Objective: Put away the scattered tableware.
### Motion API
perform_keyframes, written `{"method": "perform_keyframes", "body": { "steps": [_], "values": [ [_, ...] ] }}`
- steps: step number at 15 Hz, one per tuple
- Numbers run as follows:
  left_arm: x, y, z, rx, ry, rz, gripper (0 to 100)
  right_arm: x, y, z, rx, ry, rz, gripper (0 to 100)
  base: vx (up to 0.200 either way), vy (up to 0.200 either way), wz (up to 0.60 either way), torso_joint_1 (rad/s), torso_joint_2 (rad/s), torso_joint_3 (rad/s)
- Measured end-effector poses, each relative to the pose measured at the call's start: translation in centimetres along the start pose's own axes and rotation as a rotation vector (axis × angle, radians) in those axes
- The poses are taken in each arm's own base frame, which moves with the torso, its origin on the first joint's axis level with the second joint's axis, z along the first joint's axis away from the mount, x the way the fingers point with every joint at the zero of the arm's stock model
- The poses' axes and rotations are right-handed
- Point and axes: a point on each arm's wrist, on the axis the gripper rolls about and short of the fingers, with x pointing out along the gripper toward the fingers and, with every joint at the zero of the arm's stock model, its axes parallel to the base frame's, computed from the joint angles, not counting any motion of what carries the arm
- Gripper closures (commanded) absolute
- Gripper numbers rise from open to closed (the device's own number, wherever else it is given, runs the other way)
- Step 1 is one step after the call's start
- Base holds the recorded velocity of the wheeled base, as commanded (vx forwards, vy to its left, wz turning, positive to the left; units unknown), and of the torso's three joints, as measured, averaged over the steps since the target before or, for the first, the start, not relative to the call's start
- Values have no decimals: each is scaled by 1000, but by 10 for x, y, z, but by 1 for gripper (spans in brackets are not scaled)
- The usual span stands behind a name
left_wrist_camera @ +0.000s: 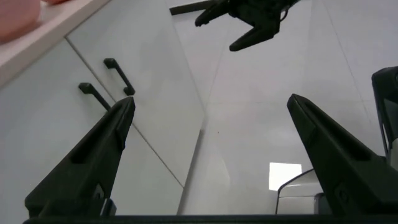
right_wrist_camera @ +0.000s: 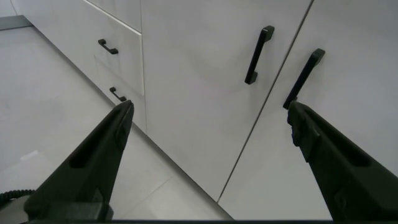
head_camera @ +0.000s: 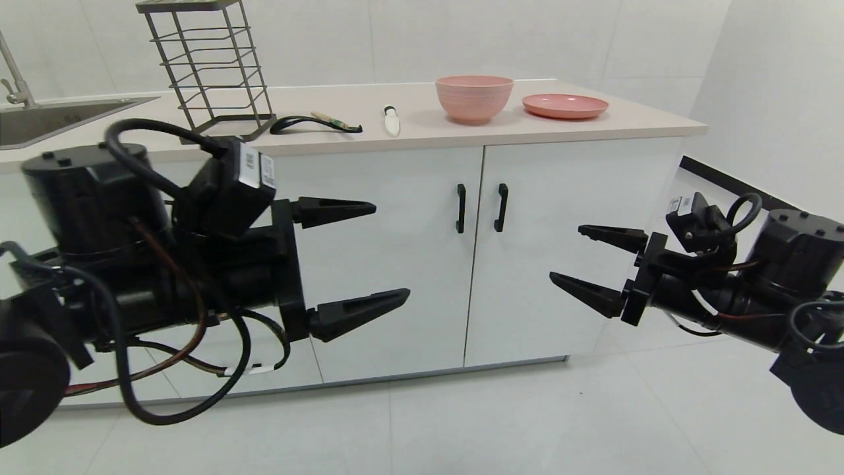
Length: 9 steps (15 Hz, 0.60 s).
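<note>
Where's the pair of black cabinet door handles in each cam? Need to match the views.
Head view: door handles mid-picture, side by side under the counter.
Left wrist view: door handles slanted, just past one fingertip of the left gripper.
Right wrist view: door handles close up, ahead of the open right gripper.
Shared landmark: the door seam running between the two handles.

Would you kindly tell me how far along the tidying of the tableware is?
Nothing looks put away: the bowl, plate, black spoon and white utensil all lie on the counter. Nothing is in hand: the left gripper and right gripper are open, low before the cabinet doors. All pieces are left.
</note>
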Motion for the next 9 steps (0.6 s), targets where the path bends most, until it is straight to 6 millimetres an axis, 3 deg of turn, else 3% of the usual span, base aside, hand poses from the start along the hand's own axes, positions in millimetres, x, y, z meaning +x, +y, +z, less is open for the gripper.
{"method": "perform_keyframes", "body": {
  "steps": [5, 9],
  "values": [
    [30, 6, -19, -49, 33, -58, 0, 0, -6, -3, 7, -7, 36, 0, 0, 0, 0, 0, 0, 0],
    [55, 11, -28, -62, 39, -89, 0, 13, -26, -9, 8, -18, 49, 0, 0, 0, 0, 0, 0, 0]
  ]
}}
